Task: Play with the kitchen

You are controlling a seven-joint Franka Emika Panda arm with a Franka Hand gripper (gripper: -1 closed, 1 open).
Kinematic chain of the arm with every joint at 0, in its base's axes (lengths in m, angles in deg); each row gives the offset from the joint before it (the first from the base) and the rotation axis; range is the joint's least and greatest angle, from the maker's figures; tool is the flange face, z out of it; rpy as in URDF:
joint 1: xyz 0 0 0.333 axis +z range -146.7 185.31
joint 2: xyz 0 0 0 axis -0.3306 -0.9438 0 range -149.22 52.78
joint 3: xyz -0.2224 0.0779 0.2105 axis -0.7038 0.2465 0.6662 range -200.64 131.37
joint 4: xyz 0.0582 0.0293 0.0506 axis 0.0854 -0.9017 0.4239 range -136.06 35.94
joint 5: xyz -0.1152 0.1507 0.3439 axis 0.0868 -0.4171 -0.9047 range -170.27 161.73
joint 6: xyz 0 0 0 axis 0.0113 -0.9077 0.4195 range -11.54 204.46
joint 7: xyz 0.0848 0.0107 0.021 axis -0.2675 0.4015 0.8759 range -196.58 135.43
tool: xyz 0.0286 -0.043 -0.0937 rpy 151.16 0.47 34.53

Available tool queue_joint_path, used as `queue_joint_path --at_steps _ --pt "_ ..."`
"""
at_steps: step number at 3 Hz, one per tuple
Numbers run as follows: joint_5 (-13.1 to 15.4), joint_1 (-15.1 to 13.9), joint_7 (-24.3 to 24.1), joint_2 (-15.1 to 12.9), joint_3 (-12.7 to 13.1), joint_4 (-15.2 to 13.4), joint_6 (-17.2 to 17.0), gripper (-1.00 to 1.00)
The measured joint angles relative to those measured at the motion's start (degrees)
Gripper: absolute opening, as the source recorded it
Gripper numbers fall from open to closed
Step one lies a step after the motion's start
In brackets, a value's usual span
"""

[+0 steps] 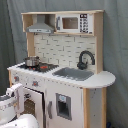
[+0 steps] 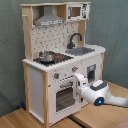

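1. The gripper [image 2: 78,78] is at the front of the kitchen [image 2: 37,75], right by the oven door [image 2: 64,95] in the second exterior view. I cannot tell if its jaws are open or shut, or if they hold anything.
2. The arm [image 2: 100,94] is white and round, with a small blue light on it. It reaches in from the second exterior view's right.
3. In the first exterior view the arm [image 1: 11,102] shows at the bottom left, in front of the oven.
4. The kitchen is tall, white and light wood. It stands on a wooden floor [image 2: 95,117] with a grey curtain [image 1: 115,45] behind it.
5. Knobs [image 2: 56,76] sit in a row above the oven door.
6. The stove [image 1: 40,66] is black with a red ring on it. A small shiny pot [image 1: 31,61] sits on the stove. I cannot see what is in the pot.
7. The sink [image 1: 73,74] is grey and looks empty. A black tap [image 1: 84,59] curves over it.
8. The back wall [image 1: 60,49] is white with lots of little marks.
9. Up top there is a grey hood [image 1: 40,27] over the stove and a toy microwave [image 1: 75,23] beside it.
10. A second door [image 1: 63,106] with a dark panel sits under the sink.
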Motion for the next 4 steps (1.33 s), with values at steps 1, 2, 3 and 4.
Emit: queue_joint_path --at_steps 1,2,3,4 --pt "0.0 3.2 -0.7 -0.8 0.7 0.0 -4.9 -1.00" --pt "0.0 6.9 -1.8 -1.2 1.3 0.3 -9.5 -1.00" --pt "0.0 9.6 -2.0 -2.0 2.0 1.8 -14.5 -1.00" --pt "-0.1 11.4 -2.0 -2.5 2.6 4.3 -19.4 -1.00"
